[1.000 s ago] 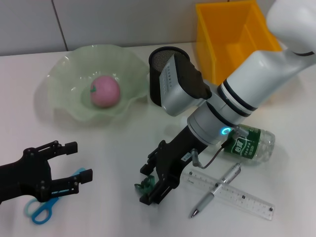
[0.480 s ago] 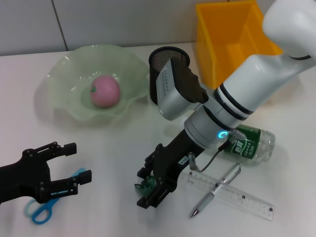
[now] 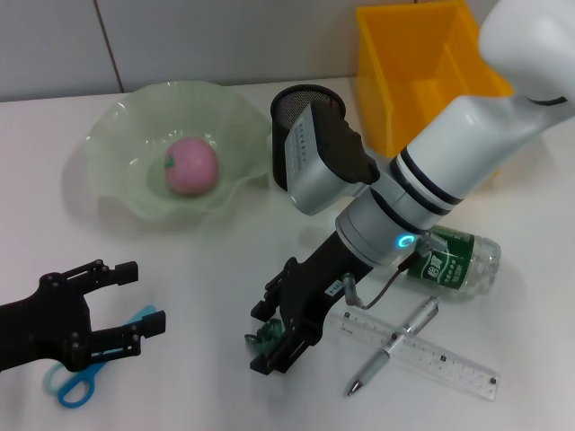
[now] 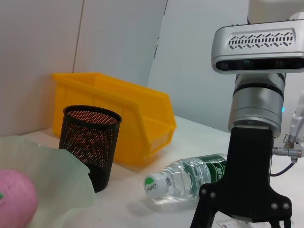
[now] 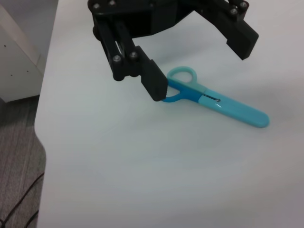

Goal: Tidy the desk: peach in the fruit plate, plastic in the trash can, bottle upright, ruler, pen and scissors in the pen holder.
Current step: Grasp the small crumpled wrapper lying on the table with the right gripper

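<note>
White tabletop [image 3: 207, 296] carries everything. My right claw [image 3: 274, 337] is down at the surface, its fingers open around the green plastic scrap [image 3: 264, 337]. My left claw [image 3: 126, 296] hangs wide open and empty over the blue scissors [image 3: 67, 382]. Yellow trash can [image 3: 422, 63] stands well apart behind.

A white desk [image 3: 225, 260] stands against a pale panelled wall [image 3: 225, 36], grey floor [image 5: 16, 142] beside it.

The white desk [image 3: 207, 269] spans the whole near scene, its surface plain and matte. Behind it, along the far edge, stands a pale wall [image 3: 225, 36] crossed by thin dark panel seams.
</note>
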`<control>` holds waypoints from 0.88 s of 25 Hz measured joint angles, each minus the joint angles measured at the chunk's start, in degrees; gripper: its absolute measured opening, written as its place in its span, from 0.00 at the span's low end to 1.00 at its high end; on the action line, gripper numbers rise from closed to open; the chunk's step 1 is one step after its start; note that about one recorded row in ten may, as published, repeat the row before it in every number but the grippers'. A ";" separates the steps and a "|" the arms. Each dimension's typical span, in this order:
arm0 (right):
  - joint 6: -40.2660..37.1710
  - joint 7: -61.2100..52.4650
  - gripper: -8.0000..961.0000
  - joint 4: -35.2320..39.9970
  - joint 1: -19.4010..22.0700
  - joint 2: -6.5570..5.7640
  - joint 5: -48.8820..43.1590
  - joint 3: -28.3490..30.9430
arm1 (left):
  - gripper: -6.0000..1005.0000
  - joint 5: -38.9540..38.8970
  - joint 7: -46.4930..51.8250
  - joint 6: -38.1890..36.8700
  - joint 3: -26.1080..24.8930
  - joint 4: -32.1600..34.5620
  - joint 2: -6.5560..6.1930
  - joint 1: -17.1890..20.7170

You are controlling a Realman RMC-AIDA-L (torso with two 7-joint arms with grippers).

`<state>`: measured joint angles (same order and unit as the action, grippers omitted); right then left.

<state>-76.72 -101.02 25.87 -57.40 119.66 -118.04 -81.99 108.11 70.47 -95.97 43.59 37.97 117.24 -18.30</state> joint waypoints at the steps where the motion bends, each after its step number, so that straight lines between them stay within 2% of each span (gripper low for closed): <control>1: 0.00 -0.02 0.81 0.02 0.00 -0.05 -0.06 -0.01 | 0.84 0.00 -0.03 0.00 0.00 0.00 0.01 0.01; 10: 0.67 -0.12 0.81 0.27 0.00 -0.13 -1.56 -0.01 | 0.84 0.00 -0.43 0.00 0.00 -0.09 0.34 0.03; 17: 1.15 -0.14 0.75 0.53 0.28 -0.01 -1.56 -0.01 | 0.84 0.00 -0.43 0.00 0.00 -0.09 0.36 0.02; 22: 1.20 -0.14 0.52 0.52 0.35 0.04 -1.54 0.03 | 0.84 0.00 -0.43 0.00 0.00 -0.09 0.21 -0.12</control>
<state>-75.52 -101.15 26.39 -57.04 119.69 -119.58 -81.96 108.10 70.04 -95.98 43.59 37.88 117.45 -18.42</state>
